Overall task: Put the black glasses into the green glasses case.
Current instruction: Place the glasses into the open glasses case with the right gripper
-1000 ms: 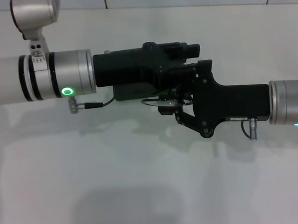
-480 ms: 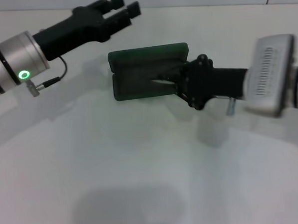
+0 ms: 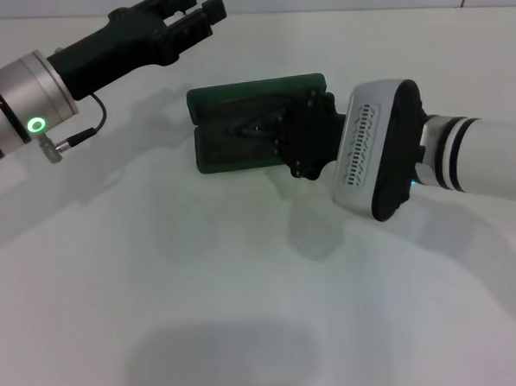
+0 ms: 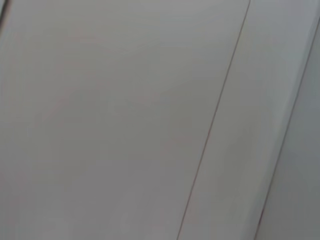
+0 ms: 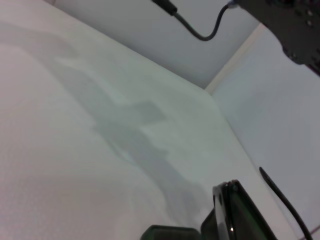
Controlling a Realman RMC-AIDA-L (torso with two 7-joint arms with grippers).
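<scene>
The green glasses case (image 3: 237, 129) lies open on the white table (image 3: 203, 291), lid tipped up at the far side, tray toward the near side. The right hand (image 3: 281, 131) reaches into it from the right, black fingers over the tray's right end. Something thin and dark shows at its tips, probably the black glasses (image 3: 259, 126), but only a sliver is visible; I cannot tell whether the fingers are clamped on them or already slack.

The left hand (image 3: 198, 9) hangs well apart, up beyond the case's left end, fingers more than half open and empty. Its wrist view shows only bare wall.

Risks as I judge them:
- the frame may land crooked, a temple arm riding over the tray edge, so the lid would not shut on it
- the right hand pushing sideways could slide the light case across the smooth table, since nothing braces it
- pulling out while the glasses are snagged on a finger would drag them back out
- knocking the raised lid could snap it down on the fingers
</scene>
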